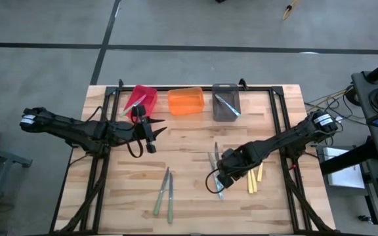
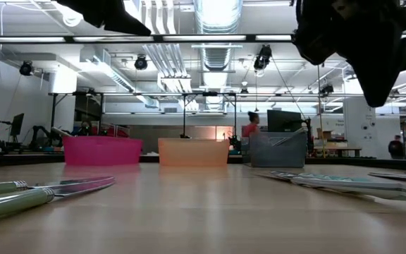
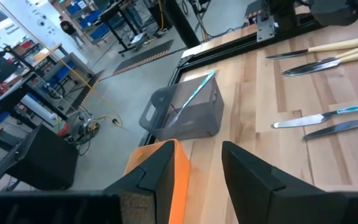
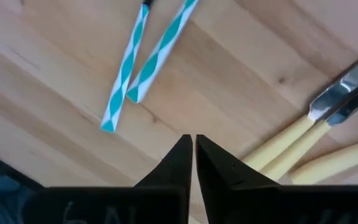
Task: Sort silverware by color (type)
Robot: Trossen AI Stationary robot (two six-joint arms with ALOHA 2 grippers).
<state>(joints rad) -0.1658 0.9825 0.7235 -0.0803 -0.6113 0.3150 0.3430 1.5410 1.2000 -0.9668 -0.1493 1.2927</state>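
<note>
- My right gripper (image 4: pixel 193 149) hangs over the light wooden table (image 1: pixel 189 141), its fingers pressed almost together and pinching nothing.
- Just ahead of it lie 2 utensils with blue-and-white striped plastic handles (image 4: pixel 143 59), side by side on the wood.
- Beside them, on the table's right half, lie 3 utensils with pale yellow plastic handles (image 4: pixel 291 146) and silver metal heads.
- My left gripper (image 3: pixel 194 165) hovers near the bins at the far edge, fingers spread apart with nothing between them.
- 2 green-handled utensils (image 1: pixel 165 193) lie together at the near middle of the table, well apart from both grippers.
- The red plastic bin (image 1: pixel 141 99) holds 1 utensil leaning on its wall.
- The orange plastic bin (image 1: pixel 186 101) stands between the other 2 bins.
- The grey plastic bin (image 3: pixel 188 112) holds a blue-handled utensil (image 3: pixel 194 93), propped against the rim.
</note>
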